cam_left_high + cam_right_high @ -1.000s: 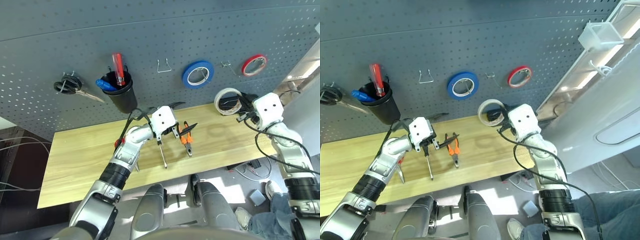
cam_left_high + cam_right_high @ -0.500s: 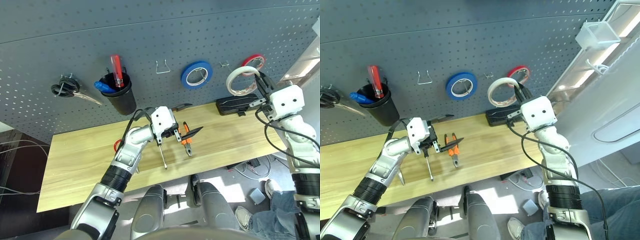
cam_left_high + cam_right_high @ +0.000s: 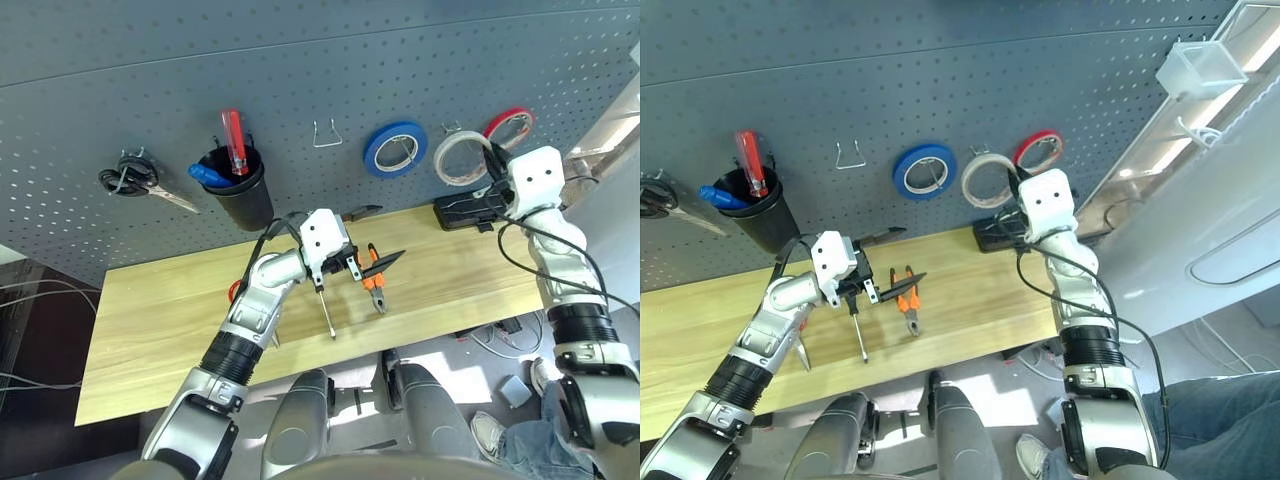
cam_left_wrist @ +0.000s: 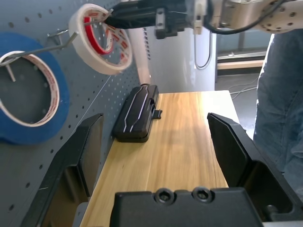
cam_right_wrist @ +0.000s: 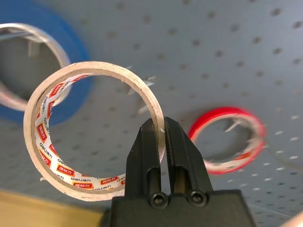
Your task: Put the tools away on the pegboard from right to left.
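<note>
While the right jaws (image 5: 163, 161) are closed on one side of the whitish tape roll (image 5: 45, 156), the roll is up in front of the pegboard (image 3: 270, 75), between the blue tape roll (image 3: 380, 150) and the red tape roll (image 3: 497, 126). In the head view it overlaps a wire hook (image 3: 452, 128). The ring is pinched between the two black fingers, most of it standing out to one side of them, clear of the bench (image 3: 150, 330).

The left jaws (image 4: 158, 156) are wide open with nothing between them, above the middle of the bench.

Near the middle of the bench, between its pegboard edge and its edge nearest the robot, lie the orange-handled pliers (image 3: 374, 282), handles toward the pegboard, one left finger passing over them in the head view. Just beside them is the slim screwdriver (image 3: 327, 314), its tip toward the robot's edge and its handle hidden under the left jaws. The red-handled scissors (image 3: 802, 352) lie farther left, mostly covered by the left arm (image 3: 250, 305). A black case (image 3: 465, 210) rests along the pegboard edge toward the bench's right corner.

On the pegboard, the black-handled scissors (image 3: 135, 175) hang at the left, next to a black cup (image 3: 245, 200) holding a red-handled tool (image 3: 235, 140) and a blue one. An empty hook (image 3: 327, 133) sits between the cup and the blue roll.
</note>
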Tool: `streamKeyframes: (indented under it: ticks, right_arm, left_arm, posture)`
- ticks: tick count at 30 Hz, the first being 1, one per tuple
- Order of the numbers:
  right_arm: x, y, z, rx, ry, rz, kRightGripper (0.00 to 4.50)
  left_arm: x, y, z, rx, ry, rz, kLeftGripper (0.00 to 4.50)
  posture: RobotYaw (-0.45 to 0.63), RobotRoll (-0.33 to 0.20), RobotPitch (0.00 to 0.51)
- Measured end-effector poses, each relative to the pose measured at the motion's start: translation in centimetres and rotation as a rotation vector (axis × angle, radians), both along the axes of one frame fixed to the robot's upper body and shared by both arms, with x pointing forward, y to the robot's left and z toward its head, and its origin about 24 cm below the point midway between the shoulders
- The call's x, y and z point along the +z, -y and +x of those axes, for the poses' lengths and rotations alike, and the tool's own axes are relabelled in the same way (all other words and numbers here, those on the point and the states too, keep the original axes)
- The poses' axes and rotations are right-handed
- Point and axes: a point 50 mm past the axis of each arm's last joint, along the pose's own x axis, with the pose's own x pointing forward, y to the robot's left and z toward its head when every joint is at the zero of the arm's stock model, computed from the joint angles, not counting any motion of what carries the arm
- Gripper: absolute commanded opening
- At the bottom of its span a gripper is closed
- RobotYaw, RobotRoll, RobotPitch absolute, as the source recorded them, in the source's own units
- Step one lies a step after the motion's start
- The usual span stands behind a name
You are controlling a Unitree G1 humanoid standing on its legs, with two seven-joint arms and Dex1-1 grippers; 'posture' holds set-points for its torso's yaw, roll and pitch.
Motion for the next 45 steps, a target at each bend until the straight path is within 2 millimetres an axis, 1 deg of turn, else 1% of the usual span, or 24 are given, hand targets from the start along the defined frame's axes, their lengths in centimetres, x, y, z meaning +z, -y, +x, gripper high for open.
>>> streamKeyframes:
  ticks: [2,3,4,5,6,8,9,10,14,15,17,18,21,24,28,31,33,40,45]
  right_arm:
    - [-0.2,0.4,-1.0,0.011,-0.030,0.014,0.62]
    - [-0.3,0.5,-1.5,0.013,-0.052,0.032,0.73]
    - [-0.8,0.5,-2.0,0.022,-0.097,0.048,0.73]
    - [-1.4,0.2,-2.4,0.041,-0.153,0.064,0.96]
    - [-2.7,-0.4,-2.9,0.067,-0.244,0.077,1.23]
    - [-5.6,-1.6,-3.7,0.091,-0.403,0.118,1.28]
    - [-6.0,-2.0,-3.8,0.095,-0.434,0.125,1.72]
    - [-5.9,-2.0,-3.6,0.092,-0.437,0.128,1.87]
    - [-2.7,-2.3,-1.7,0.080,-0.315,0.121,3.21]
    - [-2.2,-2.4,-1.4,0.082,-0.297,0.120,3.56]
    - [-1.8,-2.3,-0.9,0.070,-0.280,0.126,4.30]
    - [-1.7,-2.2,-0.7,0.061,-0.275,0.129,4.49]
    - [-2.0,-1.8,-0.6,0.044,-0.282,0.133,4.49]
    - [-2.7,-1.7,-0.6,0.042,-0.333,0.140,4.49]
    - [-5.0,-1.7,-1.2,0.053,-0.520,0.162,4.49]
    - [-6.9,-2.1,-2.3,0.075,-0.705,0.143,4.49]
    - [-7.8,-2.1,-2.9,0.075,-0.811,0.136,4.49]
    - [-8.5,-2.3,-3.9,0.054,-1.023,0.102,4.49]
    - [-8.8,-1.5,-4.3,0.007,-1.124,0.024,4.49]
  left_arm:
    - [-0.1,-0.6,0.1,0.011,-0.004,0.034,4.50]
    - [-0.2,-0.8,0.1,0.015,-0.005,0.050,4.50]
    - [-0.2,-0.9,0.2,0.017,-0.007,0.066,4.50]
    - [-0.3,-1.0,0.2,0.018,-0.009,0.081,4.50]
    - [-0.4,-1.2,0.2,0.021,-0.012,0.101,4.50]
    - [-0.4,-1.4,0.3,0.027,-0.021,0.118,4.50]
    - [-0.4,-1.4,0.3,0.027,-0.021,0.118,4.50]
    - [-0.4,-1.4,0.3,0.027,-0.021,0.118,4.50]
    - [-0.4,-1.4,0.3,0.026,-0.021,0.118,4.50]
    - [-0.4,-1.4,0.3,0.026,-0.021,0.118,4.50]
    - [-0.5,-1.4,0.3,0.026,-0.022,0.118,4.50]
    - [-0.5,-1.4,0.3,0.027,-0.023,0.119,4.50]
    - [-0.6,-1.4,0.3,0.029,-0.027,0.120,4.50]
    - [-0.6,-1.4,0.3,0.029,-0.026,0.125,4.50]
    - [-0.7,-1.5,0.4,0.033,-0.021,0.143,4.50]
    - [-0.7,-1.6,0.4,0.035,-0.020,0.151,4.50]
    - [-0.7,-1.6,0.4,0.036,-0.018,0.158,4.50]
    - [-1.1,-2.1,0.5,0.045,-0.058,0.198,4.50]
    - [-2.0,-2.8,0.3,0.031,-0.136,0.274,4.50]
  posture:
    - [0.00,0.000,0.196]
    - [0.00,0.000,0.198]
    - [0.01,0.000,0.201]
    - [0.01,0.000,0.201]
    - [0.01,0.000,0.201]
    - [0.01,0.000,0.201]
    - [0.01,0.000,0.200]
    - [0.01,0.000,0.200]
    - [0.00,0.000,0.195]
    - [0.00,0.000,0.195]
    - [0.00,0.000,0.195]
    - [0.01,0.000,0.197]
    - [0.01,0.000,0.199]
    - [0.01,0.000,0.202]
    - [0.01,0.000,0.200]
    - [0.01,0.000,0.201]
    - [0.01,0.000,0.200]
    - [0.01,0.000,0.208]
    - [0.01,0.000,0.211]
